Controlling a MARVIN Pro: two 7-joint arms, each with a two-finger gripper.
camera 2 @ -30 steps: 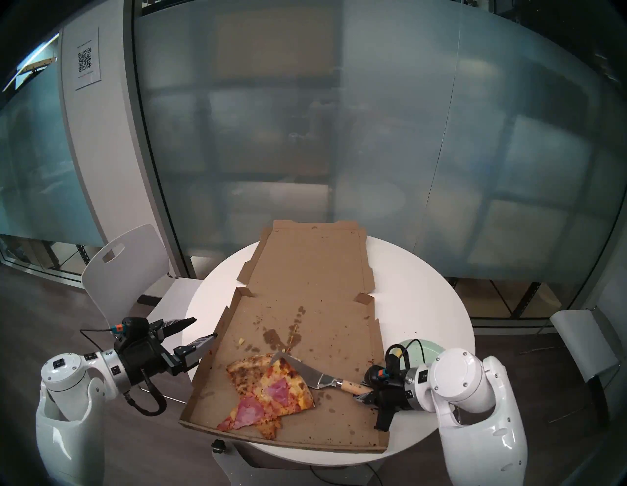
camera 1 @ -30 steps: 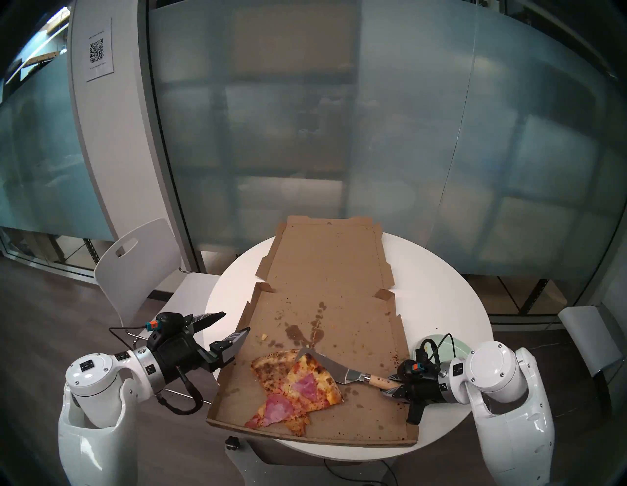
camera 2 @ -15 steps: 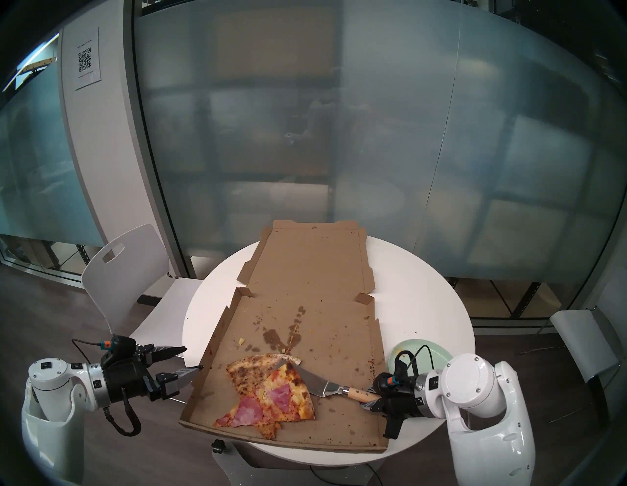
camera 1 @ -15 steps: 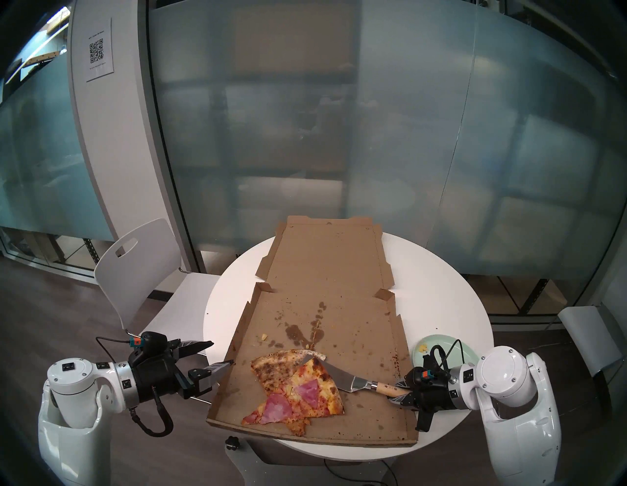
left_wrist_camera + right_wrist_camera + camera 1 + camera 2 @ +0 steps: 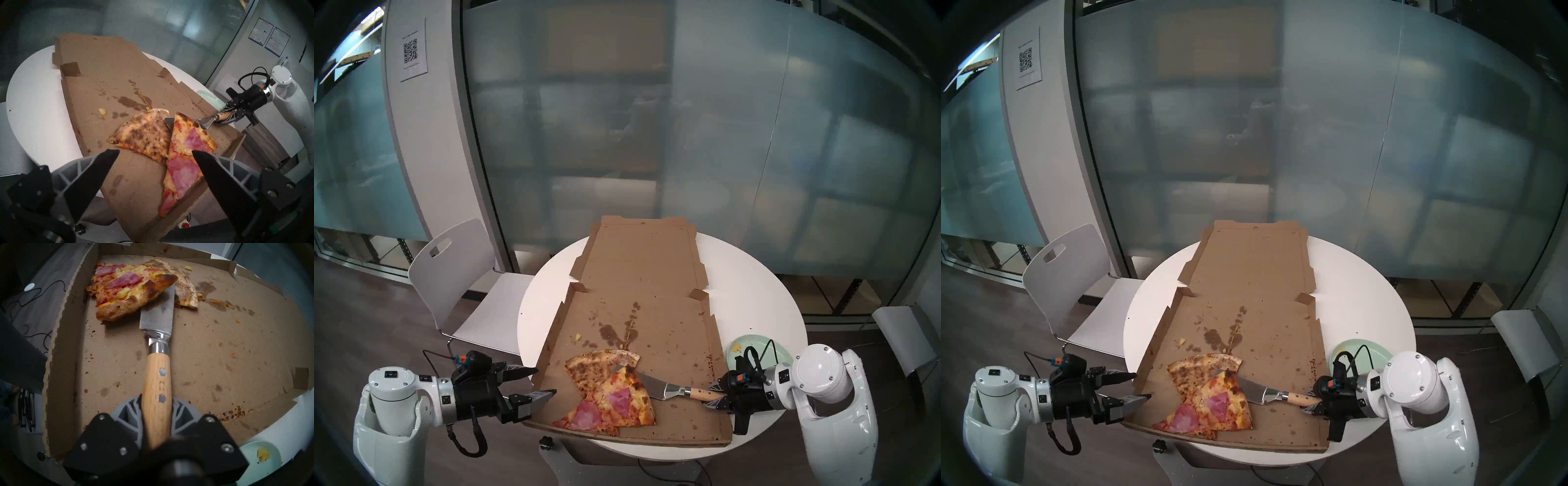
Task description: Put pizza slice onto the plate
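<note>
The ham and pineapple pizza slice (image 5: 612,404) lies in the near-left corner of the open cardboard box (image 5: 653,305), its tip at the near wall. My right gripper (image 5: 716,395) is shut on the wooden handle of a metal spatula (image 5: 656,385). The blade lies under the slice's browned crust end, seen closely in the right wrist view (image 5: 157,317). My left gripper (image 5: 545,380) is open and empty at the box's near-left wall, its fingers (image 5: 95,173) left of the slice. The mint-green plate (image 5: 755,341) sits right of the box, behind my right wrist.
A plain tan, dark-speckled slice (image 5: 595,368) lies against the ham slice on its far-left side. A yellow crumb lies on the plate (image 5: 254,461). The box covers much of the round white table (image 5: 755,288). A white chair (image 5: 456,271) stands at the left.
My left gripper has drawn back and down to the box's near-left corner. My right gripper shifted right and nearer with the spatula. The ham slice has slid toward the near wall.
</note>
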